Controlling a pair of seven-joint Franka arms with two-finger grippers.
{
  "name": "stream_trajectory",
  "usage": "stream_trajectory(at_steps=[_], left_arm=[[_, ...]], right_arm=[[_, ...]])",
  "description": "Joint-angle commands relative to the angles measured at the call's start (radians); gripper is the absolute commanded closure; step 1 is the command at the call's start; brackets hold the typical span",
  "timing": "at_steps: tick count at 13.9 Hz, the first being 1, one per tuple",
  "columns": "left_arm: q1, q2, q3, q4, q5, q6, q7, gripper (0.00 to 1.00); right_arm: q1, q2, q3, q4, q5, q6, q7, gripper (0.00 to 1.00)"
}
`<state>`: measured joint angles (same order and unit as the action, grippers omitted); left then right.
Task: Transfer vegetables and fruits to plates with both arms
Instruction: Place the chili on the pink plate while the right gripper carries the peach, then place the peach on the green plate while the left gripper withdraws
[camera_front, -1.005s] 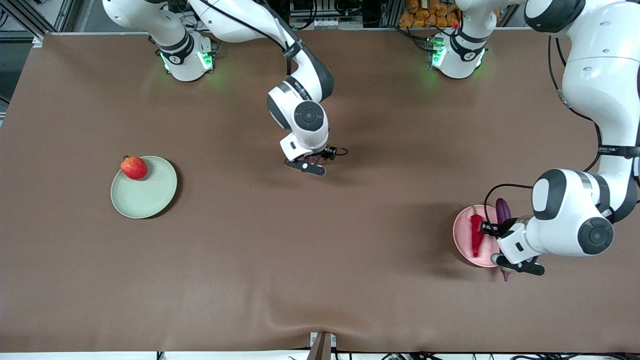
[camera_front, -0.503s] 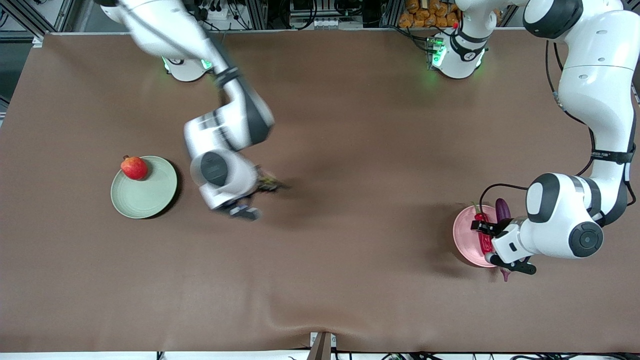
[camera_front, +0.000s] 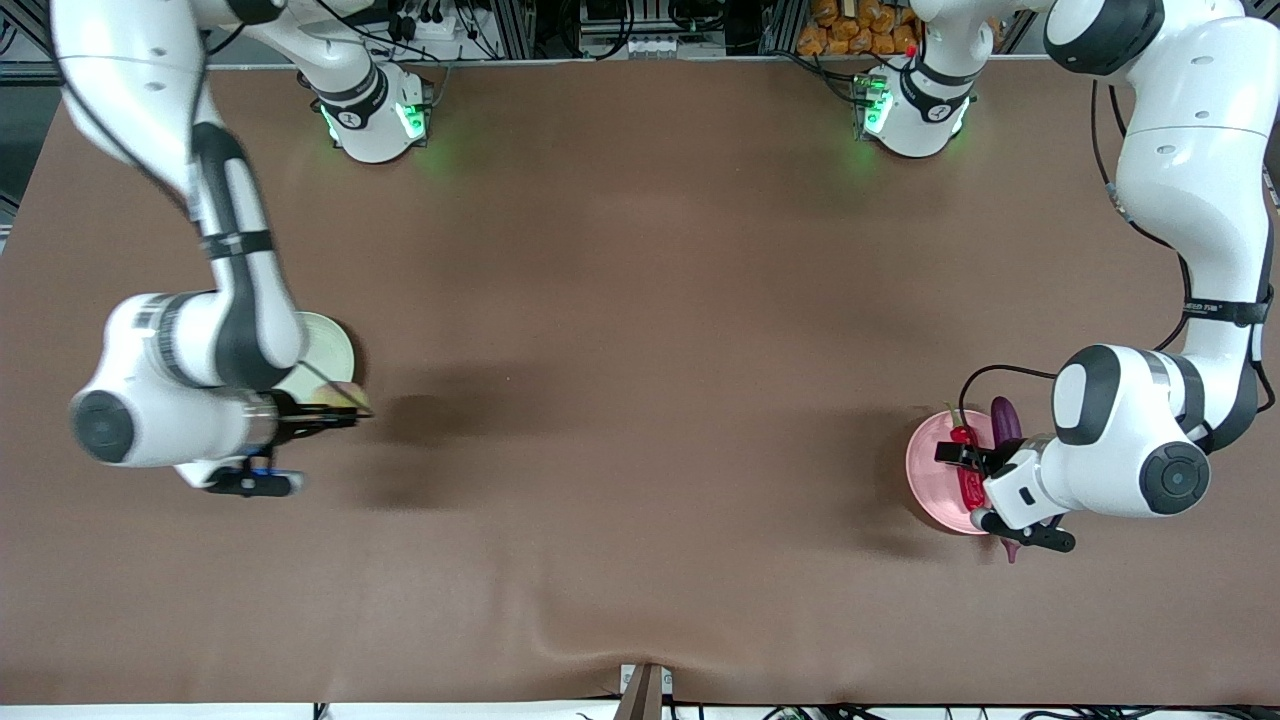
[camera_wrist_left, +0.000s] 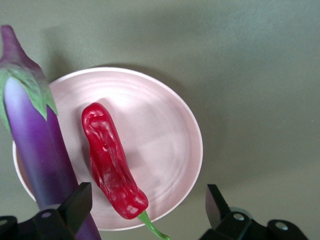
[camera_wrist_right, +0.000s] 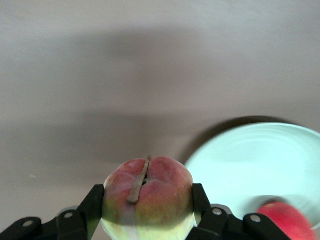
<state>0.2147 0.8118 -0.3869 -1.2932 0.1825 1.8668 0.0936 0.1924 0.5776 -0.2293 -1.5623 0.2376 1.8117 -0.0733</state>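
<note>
Carrying the peach (camera_wrist_right: 148, 196), the right gripper (camera_wrist_right: 148, 210) is seen clamped on it from both sides, just beside the green plate (camera_front: 335, 345) and not yet over it; the plate's rim and the red fruit (camera_wrist_right: 290, 220) already on it show in the right wrist view. At the left arm's end of the table, the chili (camera_wrist_left: 111, 162) lies flat on the pink plate (camera_wrist_left: 165, 130), and the eggplant (camera_wrist_left: 35, 140) rests along that plate's edge, part on the rim, with its stem end overhanging onto the table. The left gripper (camera_wrist_left: 147, 205) is held low over the pink plate, fingers spread apart and gripping nothing. Progress is judged at roughly three of four items placed: both vegetables and one fruit are down, and only the peach is left to be set on the green plate and released. Whether the eggplant counts as fully placed is open, since it sits on the edge. In the front view most of the green plate and the red fruit are covered by the right arm, the peach is barely visible there, and the eggplant is half hidden under the left arm's wrist. The lower end of the eggplant is cut off in the left wrist view
</note>
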Motion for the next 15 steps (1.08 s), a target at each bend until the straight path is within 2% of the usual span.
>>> stream_trajectory(at_steps=[1,3,6,8,9,10,12,15], left_arm=[[0.002,-0.071,-0.004,-0.006,0.031,-0.014,-0.058,0.0],[-0.005,-0.159,-0.009,-0.062,0.031,-0.034,-0.101,0.0],[-0.009,-0.336,-0.027,-0.229,0.031,-0.046,-0.117,0.0],[-0.006,-0.448,-0.05,-0.3,0.029,-0.038,-0.141,0.0],[-0.006,-0.509,-0.062,-0.355,0.026,-0.038,-0.169,0.0],[-0.005,-0.576,-0.076,-0.43,0.023,-0.038,-0.196,0.0],[-0.006,-0.701,-0.122,-0.517,0.018,-0.046,-0.212,0.0],[-0.006,-0.743,-0.145,-0.448,0.018,-0.097,-0.2,0.0]], right_arm=[[-0.039,-0.018,0.004,-0.054,-0.043,0.009,-0.069,1.0],[-0.079,-0.013,0.004,-0.091,-0.041,0.032,-0.124,1.0],[-0.1,-0.018,0.004,-0.194,-0.041,0.121,-0.189,1.0],[-0.116,-0.016,0.004,-0.234,-0.041,0.172,-0.23,1.0],[-0.122,-0.015,0.005,-0.229,-0.038,0.167,-0.238,0.75],[-0.122,-0.016,0.005,-0.225,-0.032,0.163,-0.235,0.01],[-0.12,-0.025,0.005,-0.172,-0.031,0.115,-0.232,0.0],[-0.114,-0.019,0.007,0.055,-0.031,-0.034,-0.232,0.0]])
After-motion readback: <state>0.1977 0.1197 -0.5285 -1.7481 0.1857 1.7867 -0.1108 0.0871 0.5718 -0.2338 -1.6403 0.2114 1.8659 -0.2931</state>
